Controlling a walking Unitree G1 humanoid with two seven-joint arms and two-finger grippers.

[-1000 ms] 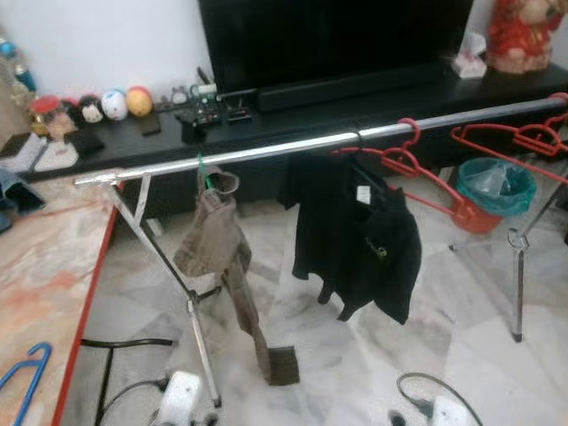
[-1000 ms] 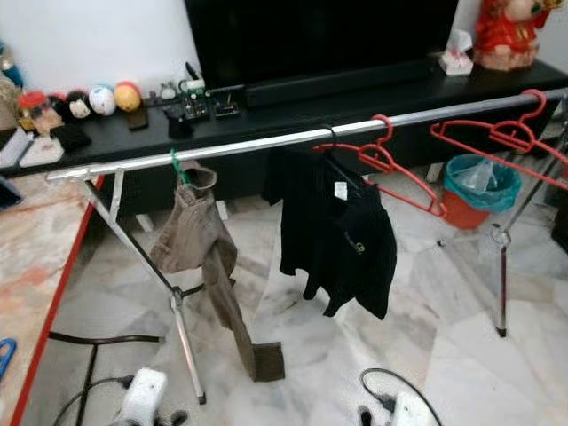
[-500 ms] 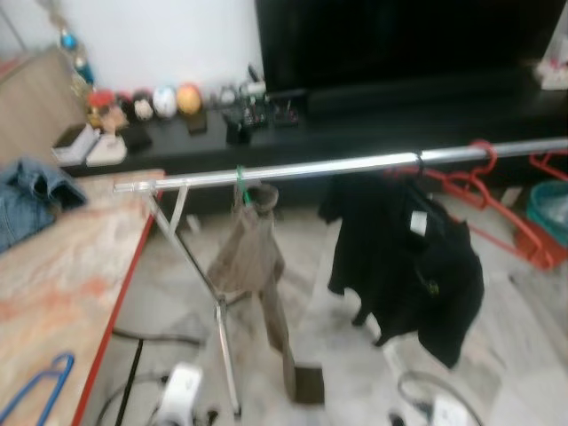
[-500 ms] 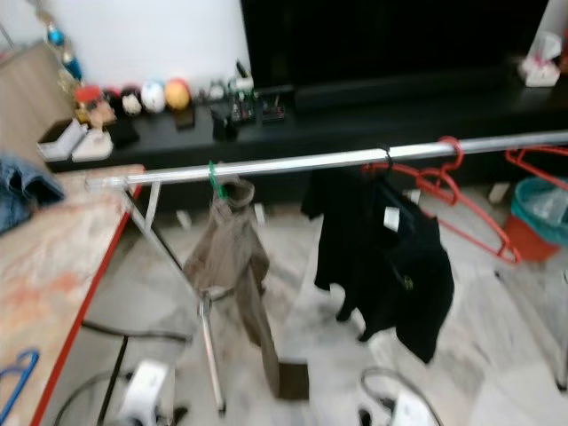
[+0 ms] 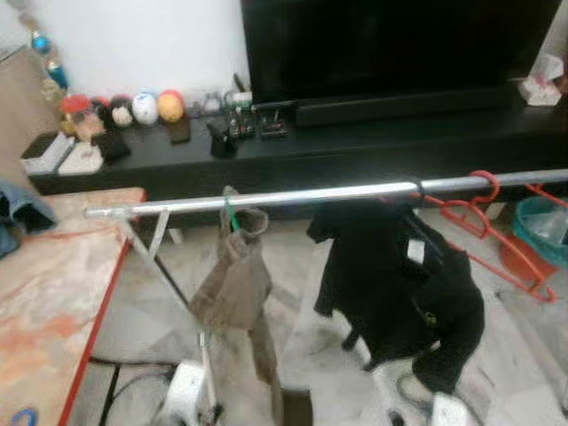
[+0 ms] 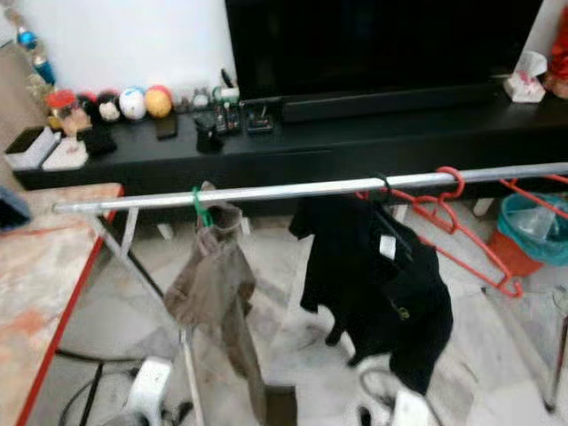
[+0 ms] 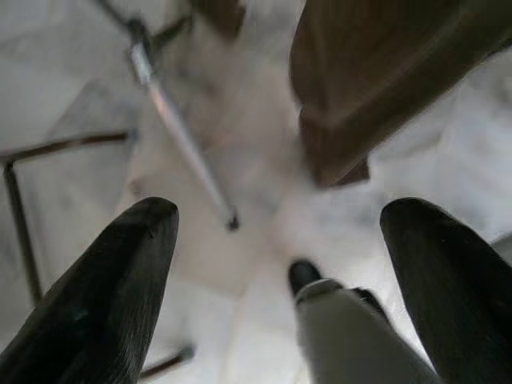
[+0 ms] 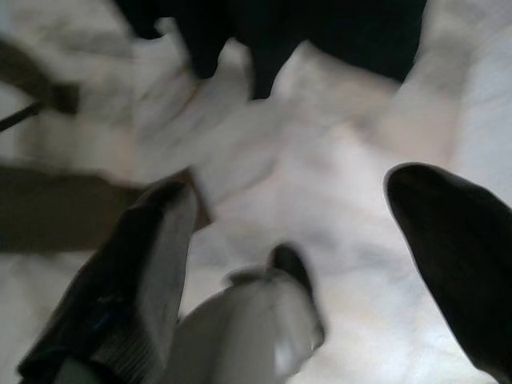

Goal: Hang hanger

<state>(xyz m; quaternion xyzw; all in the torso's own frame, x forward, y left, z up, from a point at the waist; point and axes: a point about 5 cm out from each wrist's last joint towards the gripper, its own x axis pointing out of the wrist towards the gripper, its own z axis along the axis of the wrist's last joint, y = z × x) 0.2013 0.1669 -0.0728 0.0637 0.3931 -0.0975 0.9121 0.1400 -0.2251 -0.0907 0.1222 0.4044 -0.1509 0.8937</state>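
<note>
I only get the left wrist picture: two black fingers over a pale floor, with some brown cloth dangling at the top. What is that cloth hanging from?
Observer: The brown garment hangs on a green hanger hooked over a silver rail.
Operator: Is anything else on that rail?
Observer: Yes. A black shirt hangs further toward the robot's right, with a bare red hanger just beyond it.
Operator: And the other claw, is it carrying something?
Observer: No. The right gripper is open over the marble floor, with nothing between its fingers.

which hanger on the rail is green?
The green hanger carrying the brown garment, nearest the rail's table-side end. The black garment's hook is dark; the empty hangers beyond it are red.
</note>
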